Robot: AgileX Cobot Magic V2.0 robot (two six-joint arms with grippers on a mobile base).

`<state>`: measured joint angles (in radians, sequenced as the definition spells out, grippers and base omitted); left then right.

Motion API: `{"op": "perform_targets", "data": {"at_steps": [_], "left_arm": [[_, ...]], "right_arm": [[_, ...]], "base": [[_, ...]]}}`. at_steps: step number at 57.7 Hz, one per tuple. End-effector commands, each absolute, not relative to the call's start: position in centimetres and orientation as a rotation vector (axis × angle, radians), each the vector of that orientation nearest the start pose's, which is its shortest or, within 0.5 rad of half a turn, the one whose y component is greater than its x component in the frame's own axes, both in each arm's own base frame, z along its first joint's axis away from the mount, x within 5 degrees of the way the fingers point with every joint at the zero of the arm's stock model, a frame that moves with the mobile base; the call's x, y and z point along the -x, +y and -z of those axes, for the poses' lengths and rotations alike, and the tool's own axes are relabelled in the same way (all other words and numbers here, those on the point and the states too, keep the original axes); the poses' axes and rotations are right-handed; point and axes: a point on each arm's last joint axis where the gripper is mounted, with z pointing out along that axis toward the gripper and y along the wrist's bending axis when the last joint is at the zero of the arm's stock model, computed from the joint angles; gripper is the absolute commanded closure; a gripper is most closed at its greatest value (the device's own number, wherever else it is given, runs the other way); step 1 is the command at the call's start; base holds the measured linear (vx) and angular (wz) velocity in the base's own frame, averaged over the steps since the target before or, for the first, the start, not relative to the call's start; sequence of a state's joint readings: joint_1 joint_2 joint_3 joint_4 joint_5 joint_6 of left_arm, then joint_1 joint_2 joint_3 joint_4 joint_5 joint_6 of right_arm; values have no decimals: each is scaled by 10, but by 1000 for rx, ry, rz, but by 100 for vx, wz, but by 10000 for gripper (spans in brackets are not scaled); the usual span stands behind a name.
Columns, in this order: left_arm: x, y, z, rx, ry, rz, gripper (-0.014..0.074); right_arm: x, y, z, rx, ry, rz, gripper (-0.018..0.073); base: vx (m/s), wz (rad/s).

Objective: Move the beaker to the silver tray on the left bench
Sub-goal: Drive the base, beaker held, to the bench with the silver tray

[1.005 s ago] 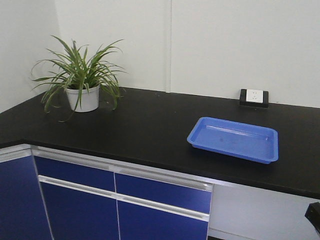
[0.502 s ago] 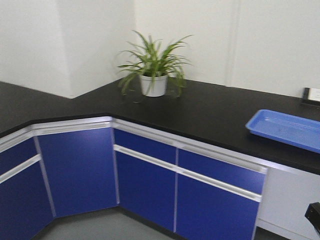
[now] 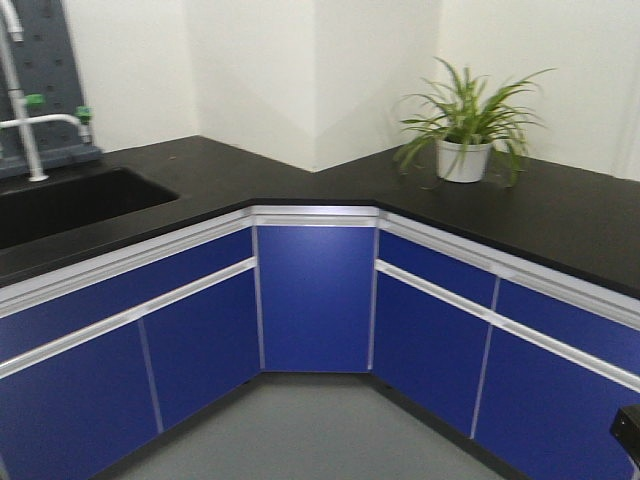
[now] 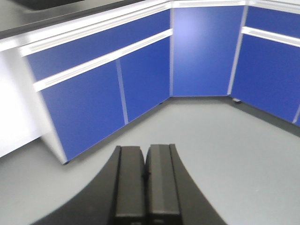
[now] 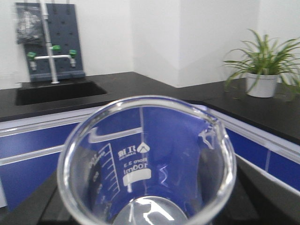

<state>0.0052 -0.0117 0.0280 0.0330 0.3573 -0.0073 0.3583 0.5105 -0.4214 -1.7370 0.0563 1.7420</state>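
Observation:
The beaker (image 5: 140, 154), clear glass with white 100 ml marks, fills the right wrist view and I look down into its mouth. My right gripper (image 5: 145, 208) is shut on the beaker, with dark fingers (image 5: 33, 206) showing low on both sides of the glass. My left gripper (image 4: 145, 157) is shut with nothing in it and hangs over the grey floor (image 4: 225, 140). The black-topped bench (image 3: 215, 170) bends round a corner ahead. The silver tray is out of view.
A sink (image 3: 60, 205) with a white tap (image 3: 30, 135) is set in the bench at the left. A potted plant (image 3: 463, 150) stands on the right stretch. Blue cupboard fronts (image 3: 315, 295) line the corner below. A dark arm part (image 3: 628, 430) shows bottom right.
The front view has swung left. The blue tray has left the frame on the right, the plant has shifted right, and the corner and sink have come into view.

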Motion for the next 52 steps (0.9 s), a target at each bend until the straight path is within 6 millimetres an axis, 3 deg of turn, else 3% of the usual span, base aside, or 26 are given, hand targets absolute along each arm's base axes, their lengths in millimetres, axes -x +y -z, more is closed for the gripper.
{"op": "perform_targets", "data": {"at_steps": [1, 52], "left_arm": [[-54, 1, -171, -12, 1791, -21, 595], [-54, 1, -171, -12, 1791, -21, 595]], "right_arm": [[-109, 32, -328, 214, 1515, -208, 567], [-109, 32, -328, 214, 1515, -208, 567]], "base": [[-30, 43], [-20, 46]]}}
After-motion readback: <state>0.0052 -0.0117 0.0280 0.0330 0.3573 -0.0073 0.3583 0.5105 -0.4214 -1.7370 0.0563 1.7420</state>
